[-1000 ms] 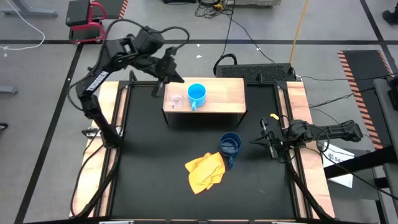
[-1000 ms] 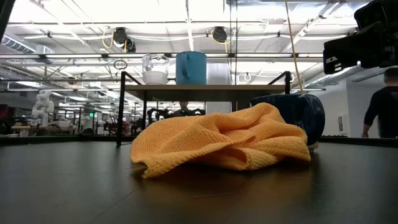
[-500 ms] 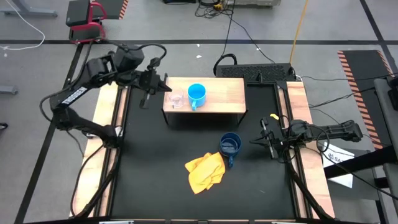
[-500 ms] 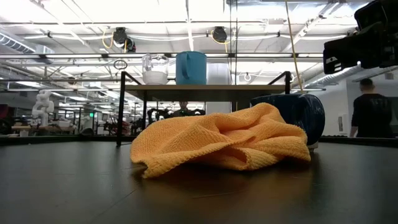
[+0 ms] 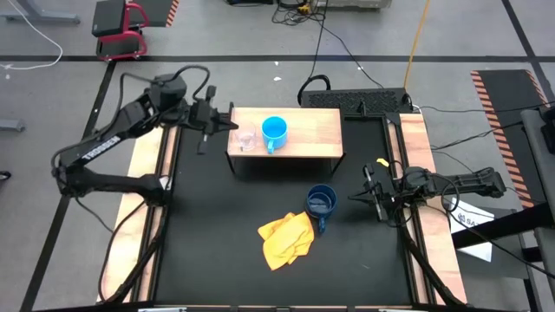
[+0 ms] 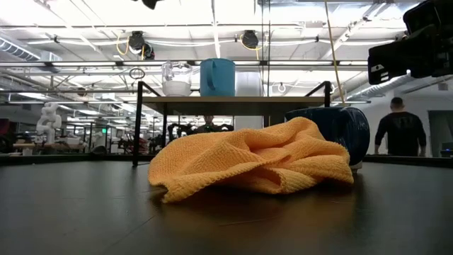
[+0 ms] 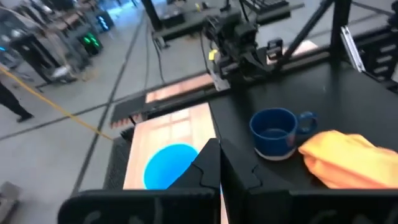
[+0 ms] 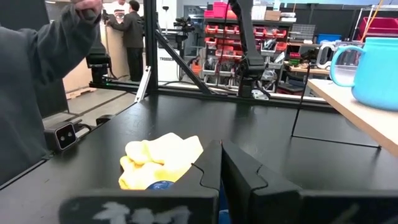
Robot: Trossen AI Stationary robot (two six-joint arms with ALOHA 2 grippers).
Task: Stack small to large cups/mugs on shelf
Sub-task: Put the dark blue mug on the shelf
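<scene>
A small clear glass cup (image 5: 245, 139) and a light blue mug (image 5: 274, 131) stand side by side on the left part of the wooden shelf (image 5: 316, 130); both also show in the low view, the cup (image 6: 176, 78) and the mug (image 6: 217, 76). A dark blue mug (image 5: 322, 201) stands upright on the black table in front of the shelf, next to a yellow cloth (image 5: 284, 238). My left gripper (image 5: 222, 126) is shut and empty just off the shelf's left end, pointing toward it. My right gripper (image 5: 357, 196) is shut and empty at the table's right side, right of the dark blue mug.
The yellow cloth (image 6: 255, 166) lies crumpled on the table near the dark blue mug (image 6: 347, 127). Light wooden rails (image 5: 416, 147) run along the table's left and right sides. The right half of the shelf top is bare. A person walks in the room behind.
My left gripper has drawn back from over the shelf's left end toward the table's left edge, staying shut and empty, and the left arm has folded down. The cups and cloth have not moved.
</scene>
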